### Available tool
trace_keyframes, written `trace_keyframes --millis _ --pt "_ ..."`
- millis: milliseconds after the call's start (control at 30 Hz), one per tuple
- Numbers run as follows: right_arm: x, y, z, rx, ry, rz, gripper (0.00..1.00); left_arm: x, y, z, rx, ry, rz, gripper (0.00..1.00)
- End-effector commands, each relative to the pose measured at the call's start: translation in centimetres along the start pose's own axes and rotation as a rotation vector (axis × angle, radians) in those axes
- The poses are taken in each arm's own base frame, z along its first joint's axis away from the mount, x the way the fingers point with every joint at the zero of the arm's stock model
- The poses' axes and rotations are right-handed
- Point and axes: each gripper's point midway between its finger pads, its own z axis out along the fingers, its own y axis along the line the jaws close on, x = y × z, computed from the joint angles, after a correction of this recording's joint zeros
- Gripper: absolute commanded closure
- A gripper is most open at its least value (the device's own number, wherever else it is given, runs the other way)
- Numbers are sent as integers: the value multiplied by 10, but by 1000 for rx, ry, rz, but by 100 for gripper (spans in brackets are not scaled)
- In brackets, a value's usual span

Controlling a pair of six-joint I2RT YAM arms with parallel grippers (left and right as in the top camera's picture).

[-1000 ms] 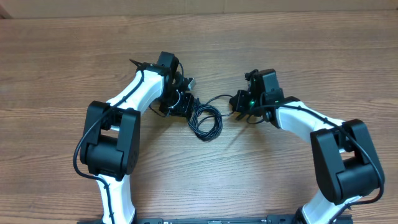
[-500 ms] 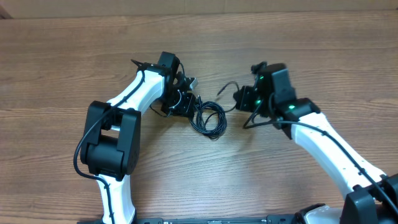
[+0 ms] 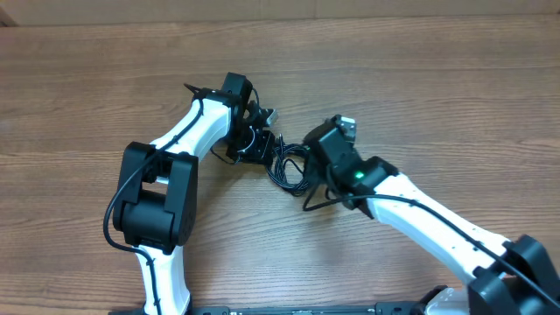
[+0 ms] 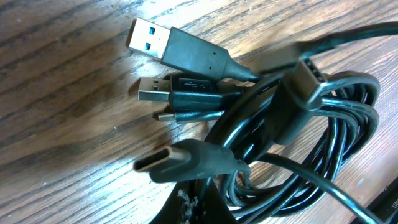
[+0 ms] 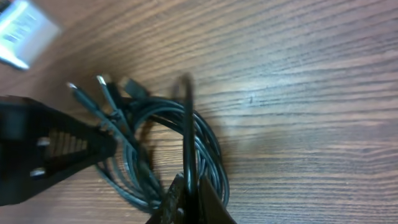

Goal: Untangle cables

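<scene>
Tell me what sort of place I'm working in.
Likely a robotics lab bench: a wood-grain table, two white arms mounted at its near edge, and a tangled cable bundle between them.

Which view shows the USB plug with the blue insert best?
Left wrist: the blue-insert USB plug lies sharp and close on the table beside the cable bundle. The right wrist shows plug ends only small and blurred; overhead shows just the dark bundle, no plug distinguishable.
</scene>
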Motion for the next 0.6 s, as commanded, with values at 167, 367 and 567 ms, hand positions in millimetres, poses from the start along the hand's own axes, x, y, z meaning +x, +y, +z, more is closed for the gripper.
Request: trace_keyframes --millis 167,367,567 --pt "-8 -2 42 79 -96 1 96 0 -6 3 40 8 20 96" --pt "-36 8 35 73 -189 -150 96 5 -8 2 58 27 55 67" --pt "-51 8 27 46 -206 -106 96 4 -19 2 117 22 55 55"
